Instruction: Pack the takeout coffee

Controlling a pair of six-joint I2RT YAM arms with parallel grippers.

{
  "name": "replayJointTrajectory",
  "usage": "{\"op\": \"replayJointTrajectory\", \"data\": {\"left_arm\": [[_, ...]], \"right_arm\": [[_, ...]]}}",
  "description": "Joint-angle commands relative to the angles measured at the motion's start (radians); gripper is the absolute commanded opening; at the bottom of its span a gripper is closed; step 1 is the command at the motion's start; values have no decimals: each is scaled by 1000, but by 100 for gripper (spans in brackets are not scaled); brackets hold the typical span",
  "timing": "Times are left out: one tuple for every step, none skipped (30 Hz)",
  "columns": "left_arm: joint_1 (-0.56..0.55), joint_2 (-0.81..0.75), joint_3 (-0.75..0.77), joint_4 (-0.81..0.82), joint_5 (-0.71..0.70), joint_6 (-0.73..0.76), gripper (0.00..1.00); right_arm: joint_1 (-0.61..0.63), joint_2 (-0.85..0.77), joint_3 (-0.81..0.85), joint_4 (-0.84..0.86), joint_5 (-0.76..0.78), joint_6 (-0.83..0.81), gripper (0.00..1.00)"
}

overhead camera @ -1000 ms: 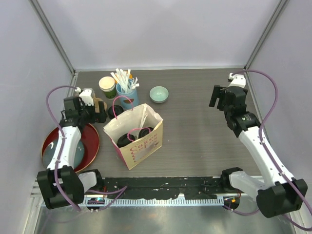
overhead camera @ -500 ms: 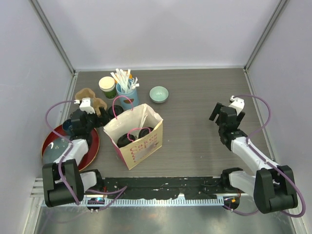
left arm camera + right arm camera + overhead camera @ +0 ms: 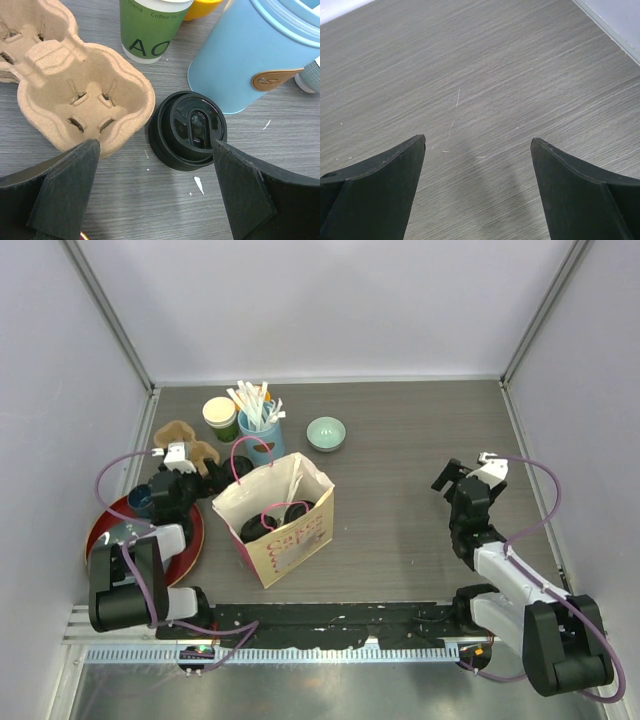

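Takeout coffee cups [image 3: 258,528] show from the top camera as two dark round lids down in the mouth of the paper bag [image 3: 290,545], mid-table. We can't make out the cup bodies there. Neither wrist camera sees the bag.

Left wrist view gives what the top view mostly hides: a loose-looking black lid [image 3: 187,131] with a sip tab, flat on the table [image 3: 470,60], just beside the cardboard cup carrier [image 3: 80,100] and almost touching the blue cup [image 3: 250,60]. We can't tell if a cup sits under it. Behind it stands a green cup [image 3: 150,30] with printed lettering. From above that cup looks cream-white on top.

Left gripper [image 3: 155,150] has its fingers spread wide, holding nothing. The black lid lies ahead of them, roughly in line with the gap, not touched.

Right gripper [image 3: 477,142] is also spread wide and holds nothing. Its camera shows only bare wood-grain table. The top view places it at the right side, well apart from the bag.

Top view only: white straws [image 3: 255,400] stand in the blue cup, a pale green bowl [image 3: 325,433] sits right of it, and a red round tray [image 3: 190,530] lies under the left arm.
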Motion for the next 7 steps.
{"op": "replayJointTrajectory", "data": {"left_arm": [[-6, 20, -17, 161, -16, 1, 100], [-8, 21, -21, 167, -13, 2, 100], [-9, 27, -23, 173, -9, 4, 100], [-9, 28, -24, 175, -2, 7, 100], [-14, 29, -26, 176, -2, 8, 100], [-14, 32, -26, 178, -2, 8, 100], [-14, 34, -26, 178, -2, 10, 100]], "right_arm": [[0, -26, -14, 126, 32, -25, 91], [-1, -26, -14, 125, 34, -25, 91], [0, -27, -14, 125, 35, -23, 90], [0, -27, -14, 123, 35, -23, 90], [-1, -27, -15, 125, 38, -22, 90], [0, -29, -15, 123, 40, -26, 90], [-1, -29, -17, 126, 48, -28, 90]]}}
